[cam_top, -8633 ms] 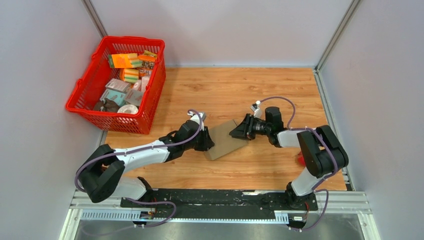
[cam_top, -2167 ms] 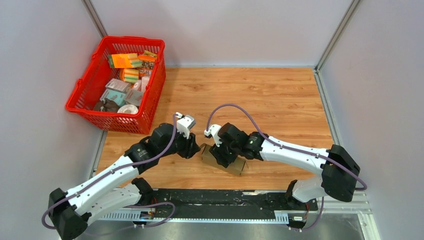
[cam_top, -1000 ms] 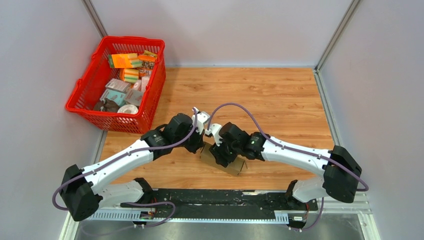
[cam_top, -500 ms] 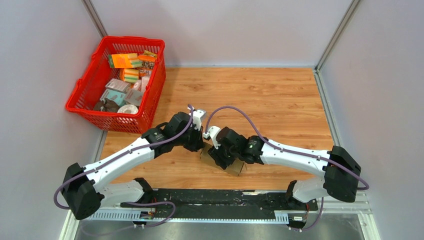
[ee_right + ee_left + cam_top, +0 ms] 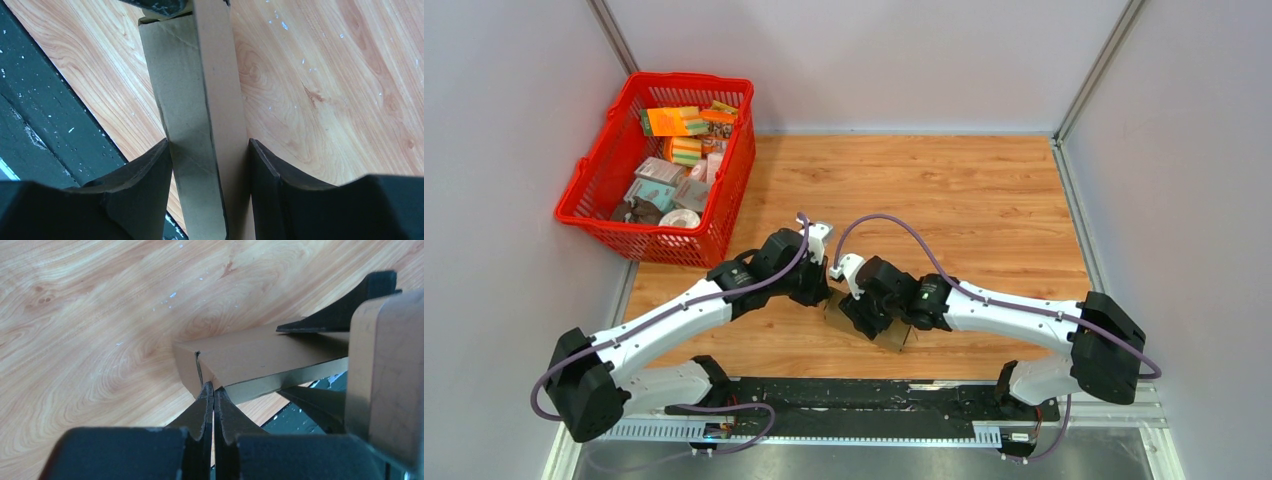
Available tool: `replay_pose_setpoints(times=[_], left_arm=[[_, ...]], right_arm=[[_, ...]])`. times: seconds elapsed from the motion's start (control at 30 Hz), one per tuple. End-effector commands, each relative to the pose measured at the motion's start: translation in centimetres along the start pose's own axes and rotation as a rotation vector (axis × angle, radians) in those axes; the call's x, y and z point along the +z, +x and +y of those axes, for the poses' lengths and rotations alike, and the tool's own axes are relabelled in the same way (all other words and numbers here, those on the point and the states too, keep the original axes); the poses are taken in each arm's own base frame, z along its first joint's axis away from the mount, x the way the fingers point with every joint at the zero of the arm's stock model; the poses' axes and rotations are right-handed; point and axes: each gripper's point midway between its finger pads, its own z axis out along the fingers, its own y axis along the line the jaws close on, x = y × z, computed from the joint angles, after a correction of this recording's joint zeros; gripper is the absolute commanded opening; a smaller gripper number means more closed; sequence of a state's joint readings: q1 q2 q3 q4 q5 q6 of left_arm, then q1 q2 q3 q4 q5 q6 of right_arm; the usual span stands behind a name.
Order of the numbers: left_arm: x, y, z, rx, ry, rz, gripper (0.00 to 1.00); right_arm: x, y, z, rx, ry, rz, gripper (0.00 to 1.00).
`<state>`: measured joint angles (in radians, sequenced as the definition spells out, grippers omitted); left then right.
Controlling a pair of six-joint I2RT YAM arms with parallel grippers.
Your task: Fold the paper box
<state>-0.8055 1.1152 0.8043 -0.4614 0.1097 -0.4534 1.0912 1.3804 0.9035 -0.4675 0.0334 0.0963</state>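
Compared with the earliest view, the paper box point(image 5: 894, 336) has shifted from mid-bench towards the near edge. It has also changed from a flatter, broader brown shape into a narrow oblong carton. Both arms have followed it in, and the left arm now reaches about as far as before. Over the last half second almost nothing differs.

The right end effector point(image 5: 864, 312) grips the carton across its narrow width. In the right wrist view the right end effector point(image 5: 209, 145) has its 2 black jaws pressed against opposite long sides of the paper box point(image 5: 200, 95), partway open, as wide as the carton. The carton runs straight away from that camera, its brown face turned up and a thin edge line running along its length.

The left end effector point(image 5: 817, 291) is fully closed and holds nothing. In the left wrist view the left end effector point(image 5: 210, 390) has its 2 jaws together. Their tips touch the near corner of the paper box point(image 5: 260, 357), where a small flap seam shows at the end. The right arm's dark jaws appear above and below the far part of the carton there.

The carton sits low over the wooden bench point(image 5: 944, 190), close to the black rail point(image 5: 874, 395) at the near edge. Whether it rests on the wood or is lifted slightly, I cannot tell.

At the far left corner, well apart, stands a red mesh basket point(image 5: 679, 245) with coloured packets point(image 5: 679, 122) inside.
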Motion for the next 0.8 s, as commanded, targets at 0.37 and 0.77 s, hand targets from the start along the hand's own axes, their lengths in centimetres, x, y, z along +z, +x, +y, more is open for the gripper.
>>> replay_pose_setpoints(times=[0.37, 0.77], left_arm=[[-0.3, 2.0, 0.2, 0.059, 0.025, -0.004, 0.00], [-0.9, 1.3, 0.5, 0.036, -0.009, -0.023, 0.00]], right_arm=[[0.6, -0.7, -2.1, 0.047, 0.114, -0.019, 0.68], [-9.3, 3.1, -1.3, 0.437, 0.138, 0.035, 0.86]])
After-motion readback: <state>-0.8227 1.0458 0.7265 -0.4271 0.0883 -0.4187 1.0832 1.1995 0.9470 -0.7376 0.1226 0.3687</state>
